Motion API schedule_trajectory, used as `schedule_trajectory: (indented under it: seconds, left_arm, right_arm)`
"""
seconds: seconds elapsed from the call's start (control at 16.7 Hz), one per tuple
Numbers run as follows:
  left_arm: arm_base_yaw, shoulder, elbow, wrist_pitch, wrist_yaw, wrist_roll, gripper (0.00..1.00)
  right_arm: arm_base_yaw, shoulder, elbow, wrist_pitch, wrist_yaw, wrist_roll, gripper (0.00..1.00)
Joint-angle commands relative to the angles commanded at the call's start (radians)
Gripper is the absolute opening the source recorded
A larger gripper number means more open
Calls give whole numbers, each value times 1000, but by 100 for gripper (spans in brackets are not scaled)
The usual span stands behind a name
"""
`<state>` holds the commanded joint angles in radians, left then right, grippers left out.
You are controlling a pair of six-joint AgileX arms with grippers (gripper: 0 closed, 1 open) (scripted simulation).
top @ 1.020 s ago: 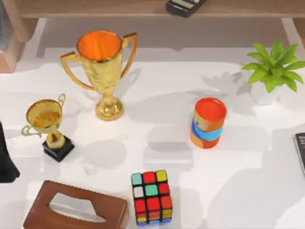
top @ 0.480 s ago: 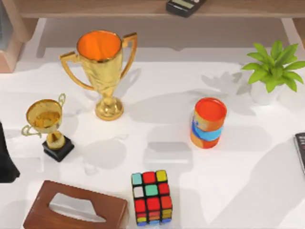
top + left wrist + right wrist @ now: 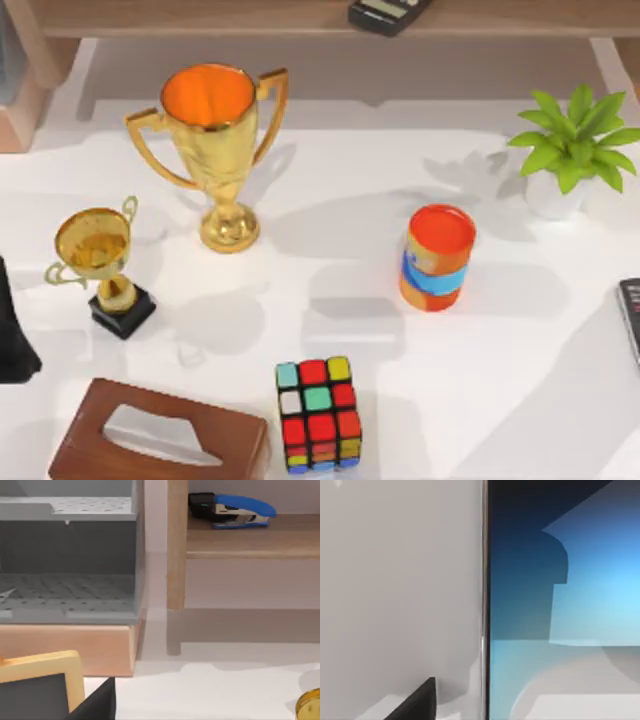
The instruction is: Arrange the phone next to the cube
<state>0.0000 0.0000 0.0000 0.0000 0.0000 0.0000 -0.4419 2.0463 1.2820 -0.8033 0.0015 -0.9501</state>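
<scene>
The phone (image 3: 560, 600) lies flat on the table (image 3: 520, 380) at the top view's far right edge (image 3: 632, 315), well apart from the cube (image 3: 319, 413), which sits near the front edge at the middle. In the right wrist view the glossy blue screen is very close below the camera, its thin metal side running straight along the white tabletop, so the right gripper appears to hover just above it; whether its fingers are wide or narrow I cannot tell. I judge the phone stiff, light and slippery, with a breakable glass face. Lying so flat, it offers little to hold except its two long edges, so the fingers should close across the narrow width near the middle, gently.

Between phone and cube stands an orange can (image 3: 437, 258), farther back, and bare table lies right of the cube. A brown tissue box (image 3: 160, 440) sits left of the cube. The left arm (image 3: 12, 340) is parked at the table's left edge; its fingers' state I cannot tell either.
</scene>
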Motion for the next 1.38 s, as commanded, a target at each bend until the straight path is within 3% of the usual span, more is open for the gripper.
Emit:
schedule_trajectory:
  seconds: [0.3,1.08,1.38]
  left_arm:
    - [0,0,0,0,0,0,100]
    - [0,0,0,0,0,0,100]
    - [0,0,0,0,0,0,100]
  right_arm:
    - [0,10,-10,17,0,0,100]
    - [0,10,-10,17,0,0,2]
    - [0,10,-10,17,0,0,0]
